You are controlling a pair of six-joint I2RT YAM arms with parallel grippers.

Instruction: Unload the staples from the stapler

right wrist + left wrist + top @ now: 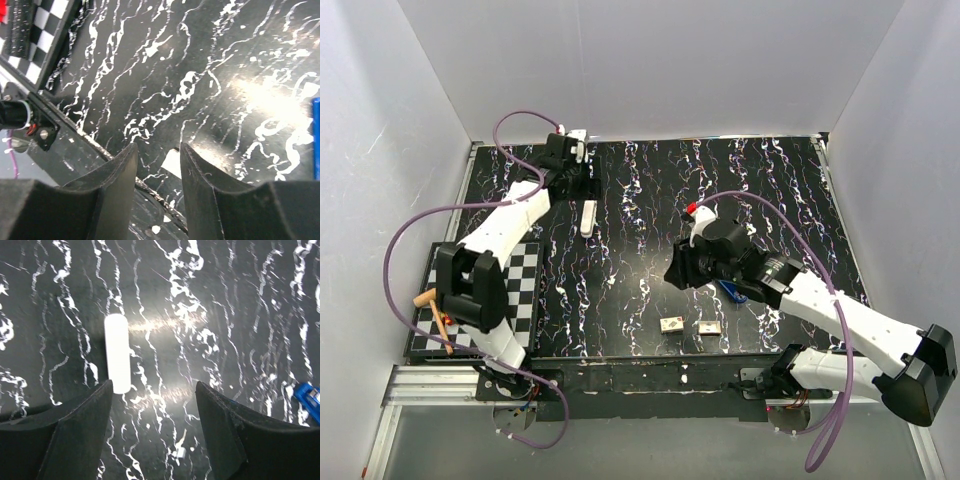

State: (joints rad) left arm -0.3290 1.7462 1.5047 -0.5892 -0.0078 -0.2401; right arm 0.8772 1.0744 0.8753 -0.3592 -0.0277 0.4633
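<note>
The blue stapler (pixel 732 291) lies on the black marbled mat, mostly hidden under my right arm; a blue edge of it shows in the right wrist view (pixel 316 135) and in the left wrist view (pixel 310 397). My right gripper (pixel 678 272) (pixel 158 148) is open and empty, high over the mat left of the stapler. A small pale staple block (pixel 172 162) lies on the mat beyond its fingertips. My left gripper (pixel 570 160) (pixel 154 387) is open and empty at the back left. A white bar (pixel 588 217) (pixel 117 352) lies just ahead of its left finger (pixel 85 430).
Two small pale blocks (pixel 671 324) (pixel 709 327) lie near the mat's front edge. A checkered board (pixel 515 290) (pixel 45 30) lies at the left with a wooden tool (pixel 432 305) on it. White walls enclose the table on three sides.
</note>
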